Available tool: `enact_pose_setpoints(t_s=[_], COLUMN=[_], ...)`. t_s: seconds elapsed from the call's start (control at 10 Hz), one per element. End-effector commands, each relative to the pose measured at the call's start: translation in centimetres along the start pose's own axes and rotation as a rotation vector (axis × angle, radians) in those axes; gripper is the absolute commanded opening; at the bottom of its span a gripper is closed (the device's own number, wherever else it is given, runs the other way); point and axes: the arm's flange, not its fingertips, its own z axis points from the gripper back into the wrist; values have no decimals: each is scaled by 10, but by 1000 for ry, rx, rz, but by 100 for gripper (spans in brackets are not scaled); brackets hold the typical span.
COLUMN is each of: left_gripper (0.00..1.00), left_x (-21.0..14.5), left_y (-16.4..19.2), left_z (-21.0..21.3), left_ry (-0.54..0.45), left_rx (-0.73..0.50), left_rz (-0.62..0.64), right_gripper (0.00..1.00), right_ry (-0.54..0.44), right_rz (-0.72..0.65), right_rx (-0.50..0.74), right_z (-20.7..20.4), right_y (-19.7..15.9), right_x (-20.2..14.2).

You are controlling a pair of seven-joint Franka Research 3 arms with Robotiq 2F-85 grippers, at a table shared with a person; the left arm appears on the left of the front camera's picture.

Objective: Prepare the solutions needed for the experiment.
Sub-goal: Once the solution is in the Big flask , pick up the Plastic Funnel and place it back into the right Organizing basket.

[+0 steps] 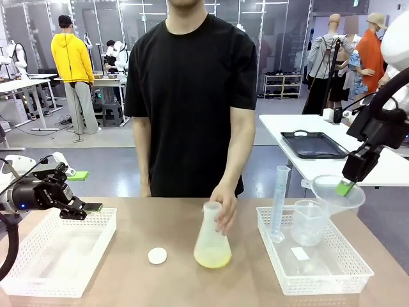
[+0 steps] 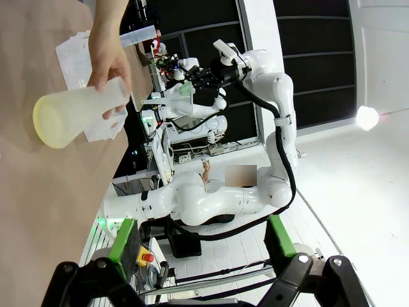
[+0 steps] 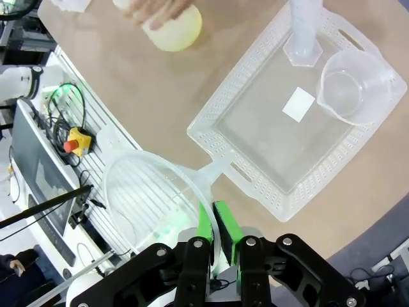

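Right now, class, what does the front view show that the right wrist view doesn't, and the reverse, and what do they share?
Front view: the left tray and the person's black shirt. Right wrist view: a red stop button beside the table. Shared: a hand on the flask of yellow solution, the right tray, cylinder, beaker, and the right claw gripping the funnel.

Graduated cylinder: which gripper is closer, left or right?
Right. The right gripper, holding the funnel, hangs by the right basket where the graduated cylinder stands; the left gripper is across the table, by the left basket.
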Motion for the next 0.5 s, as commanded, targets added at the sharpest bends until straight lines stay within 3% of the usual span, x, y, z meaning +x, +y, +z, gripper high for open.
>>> enact_pose_setpoints(t_s=[0.0,0.1,0.4], left_gripper=[100,100,100], left_x=[1,1,1], left_y=[-3,-3,-3], left_z=[-1,-1,-1], left_ry=[-4,-4,-4], left_rx=[-15,-15,-15], left_rz=[-6,-6,-6], right_gripper=[6,6,6], right_ry=[67,88,155], right_rz=[-90,-159,-287], right_rx=[103,149,123], right_z=[-22,-30,-59], right_y=[-12,-16,-37], right_x=[20,22,37])
